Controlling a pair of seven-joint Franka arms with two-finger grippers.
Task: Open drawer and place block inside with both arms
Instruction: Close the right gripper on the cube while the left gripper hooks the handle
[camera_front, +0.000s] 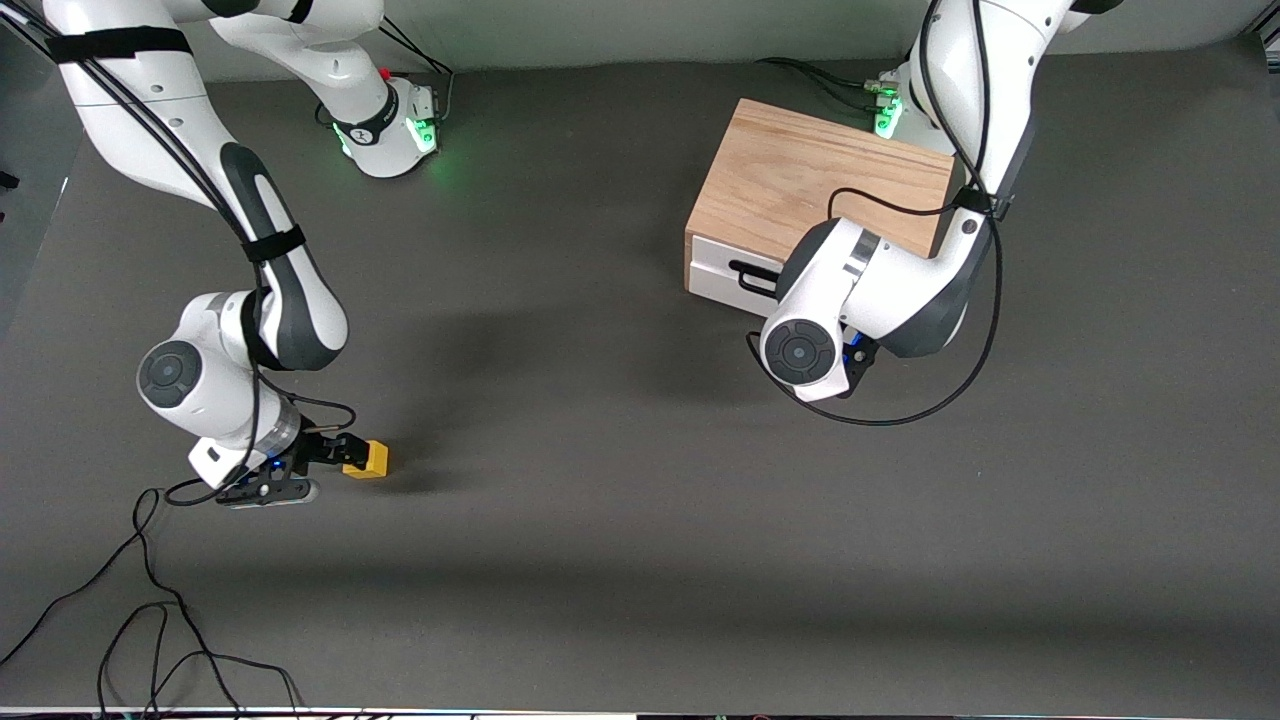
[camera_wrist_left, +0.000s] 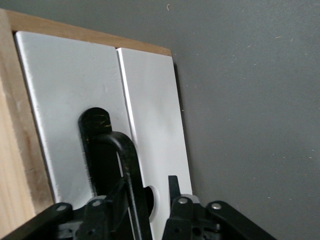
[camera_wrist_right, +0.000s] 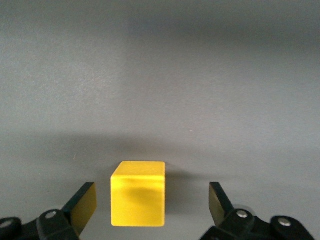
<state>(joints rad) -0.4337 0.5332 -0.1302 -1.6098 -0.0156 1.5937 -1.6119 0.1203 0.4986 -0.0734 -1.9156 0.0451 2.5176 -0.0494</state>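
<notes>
The block (camera_front: 368, 459) (camera_wrist_right: 138, 194), a small yellow cube, rests on the dark table toward the right arm's end. My right gripper (camera_front: 352, 455) (camera_wrist_right: 151, 195) is above it, open, one finger on each side with gaps. The light-wood cabinet (camera_front: 820, 175) stands toward the left arm's end. Its white drawer (camera_front: 722, 285) (camera_wrist_left: 70, 100) looks shut. My left gripper (camera_wrist_left: 145, 186) is in front of the drawer, mostly hidden under its wrist in the front view. Its fingers straddle the black bar handle (camera_front: 752, 280) (camera_wrist_left: 125, 150), and a gap shows between one finger and the bar.
Loose black cables (camera_front: 150, 620) lie on the table near the front camera at the right arm's end. A cable loop (camera_front: 900, 415) hangs from the left arm onto the table. The green-lit right base (camera_front: 395, 130) stands farther back.
</notes>
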